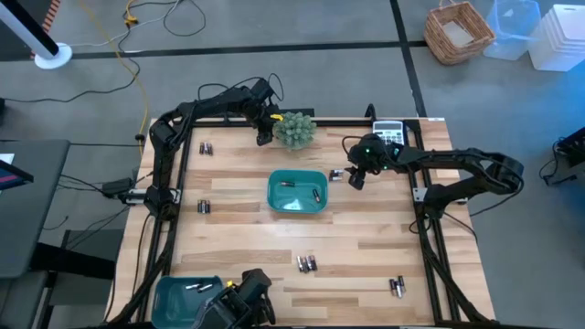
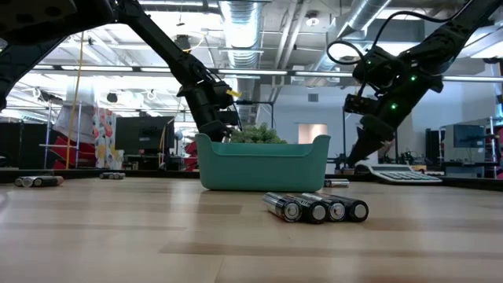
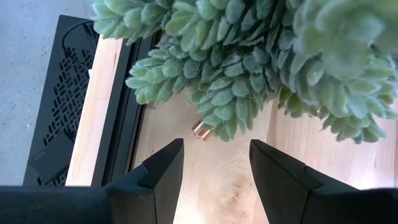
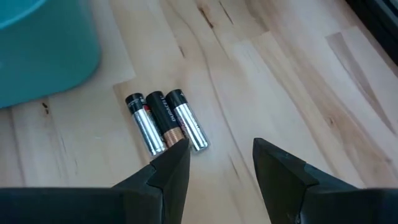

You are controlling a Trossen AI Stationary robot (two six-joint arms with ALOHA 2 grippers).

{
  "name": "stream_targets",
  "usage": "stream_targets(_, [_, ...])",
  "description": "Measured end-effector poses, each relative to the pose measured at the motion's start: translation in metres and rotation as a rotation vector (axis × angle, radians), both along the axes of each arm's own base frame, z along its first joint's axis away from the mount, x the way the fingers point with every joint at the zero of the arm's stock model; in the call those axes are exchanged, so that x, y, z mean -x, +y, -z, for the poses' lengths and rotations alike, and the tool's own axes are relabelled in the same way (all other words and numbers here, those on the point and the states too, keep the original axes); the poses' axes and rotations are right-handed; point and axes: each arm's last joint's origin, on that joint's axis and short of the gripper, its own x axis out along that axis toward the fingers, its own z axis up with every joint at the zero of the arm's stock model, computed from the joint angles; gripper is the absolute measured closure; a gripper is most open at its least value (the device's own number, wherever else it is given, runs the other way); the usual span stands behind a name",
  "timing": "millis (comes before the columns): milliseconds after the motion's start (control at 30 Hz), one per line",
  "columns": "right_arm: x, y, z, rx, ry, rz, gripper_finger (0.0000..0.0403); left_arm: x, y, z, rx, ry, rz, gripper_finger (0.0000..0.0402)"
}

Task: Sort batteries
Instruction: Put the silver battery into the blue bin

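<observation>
Small cylindrical batteries (image 1: pixel 306 263) are scattered over the bench (image 1: pixel 247 247) in little groups. In the low view the nearest group is seen as four cells lying side by side, dark-cased with silvery end caps. A trio (image 4: pixel 163 120) is shown close up in the right wrist view: two cells are silver with black tops, and the middle one is black with a copper band. This trio lies just beside the middle tray (image 1: pixel 297 192), on its right side. More batteries are found as a group of three near the far left corner, a pair (image 1: pixel 204 207) at the left edge, and a pair (image 1: pixel 397 287) near the front right. Two cells (image 1: pixel 302 187) lie inside the middle tray, and two more lie in a second teal tray (image 1: pixel 183 294) at the front left corner. A copper-coloured battery end (image 3: pixel 201 130) is seen poking out from under the plant (image 1: pixel 294 129) at the far edge.

The right claw (image 4: pixel 214 158) is held just above the trio, its fingers spread and nothing pinched between them; one fingertip stands over the end of the middle cell. The left claw (image 3: pixel 214 165) is held at the plant, its fingers spread around bare wood, with the copper end just beyond them and nothing gripped.

A grey calculator (image 1: pixel 388 132) lies at the far right corner of the bench.
</observation>
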Motion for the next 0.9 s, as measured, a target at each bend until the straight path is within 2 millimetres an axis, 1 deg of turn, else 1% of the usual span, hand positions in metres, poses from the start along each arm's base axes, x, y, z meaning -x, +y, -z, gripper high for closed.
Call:
stream_targets(100, [-0.002,-0.001,0.004,-0.008,-0.002,0.008,0.021,0.0,0.0,0.0,0.0,0.0,0.0,0.0223])
stream_targets(267, [-0.011,-0.004,0.021,-0.022,0.034,0.004,0.021,0.0,0.0,0.0,0.002,0.002,0.0,0.0223])
stream_targets(367, [-0.016,-0.007,0.022,0.01,-0.005,-0.002,0.021,0.0,0.0,0.0,0.004,0.003,-0.001,0.0223])
stream_targets(633, [-0.017,-0.007,0.038,-0.023,0.065,-0.007,0.021,0.0,0.0,0.0,0.003,0.002,0.0,0.0223])
stream_targets(767, [-0.019,-0.01,0.042,-0.026,0.059,0.003,0.021,0.0,0.0,0.0,0.003,0.002,0.0,0.0223])
stream_targets(900, [-0.021,-0.007,0.04,-0.007,0.048,-0.02,0.021,0.0,0.0,0.0,0.004,0.002,-0.001,0.0223])
